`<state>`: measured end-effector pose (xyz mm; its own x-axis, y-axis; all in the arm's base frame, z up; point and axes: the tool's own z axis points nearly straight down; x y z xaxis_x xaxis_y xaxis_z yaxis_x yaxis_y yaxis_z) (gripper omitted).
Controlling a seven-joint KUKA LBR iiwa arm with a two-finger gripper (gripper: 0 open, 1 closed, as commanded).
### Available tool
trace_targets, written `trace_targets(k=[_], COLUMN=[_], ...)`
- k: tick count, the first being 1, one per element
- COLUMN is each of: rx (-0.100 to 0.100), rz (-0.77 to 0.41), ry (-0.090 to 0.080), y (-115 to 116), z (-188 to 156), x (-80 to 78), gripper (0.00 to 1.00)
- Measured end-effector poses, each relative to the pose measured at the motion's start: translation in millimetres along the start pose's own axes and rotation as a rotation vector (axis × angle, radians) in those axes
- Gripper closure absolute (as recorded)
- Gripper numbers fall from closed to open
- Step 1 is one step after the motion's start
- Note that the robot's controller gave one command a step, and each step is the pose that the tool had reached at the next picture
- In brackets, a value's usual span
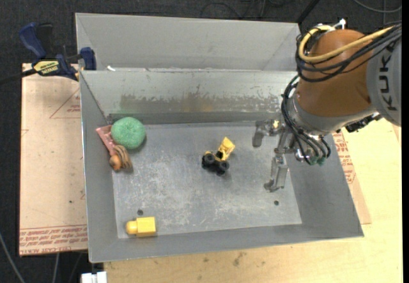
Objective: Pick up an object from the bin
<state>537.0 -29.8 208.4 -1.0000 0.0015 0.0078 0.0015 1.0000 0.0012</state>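
My gripper [268, 158] hangs low over the right side of the bin floor. Its two metal fingers [277, 176] stand apart, open, with only bare floor between them. The nearest loose thing is a small yellow toy vehicle with black wheels [218, 156], lying in the middle of the floor to the left of the fingers and apart from them.
A green ball [128, 133] rests at the far left against a pink and brown toy [114, 151]. A yellow block with a round end [141, 227] lies near the front left corner. The arm with its orange cover and cables leans in over the right wall.
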Motion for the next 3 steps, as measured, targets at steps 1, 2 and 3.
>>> trace_targets(k=[1,2,3], rx=[0.001,0.001,-0.001], rz=[-0.001,0.027,0.003], ry=[-0.009,-0.019,-0.011], y=[0.0,35.7,60.9], z=[-4.6,42.6,92.1], x=[-1.4,-35.2,-56.7], gripper=[0.0,0.0,0.0])
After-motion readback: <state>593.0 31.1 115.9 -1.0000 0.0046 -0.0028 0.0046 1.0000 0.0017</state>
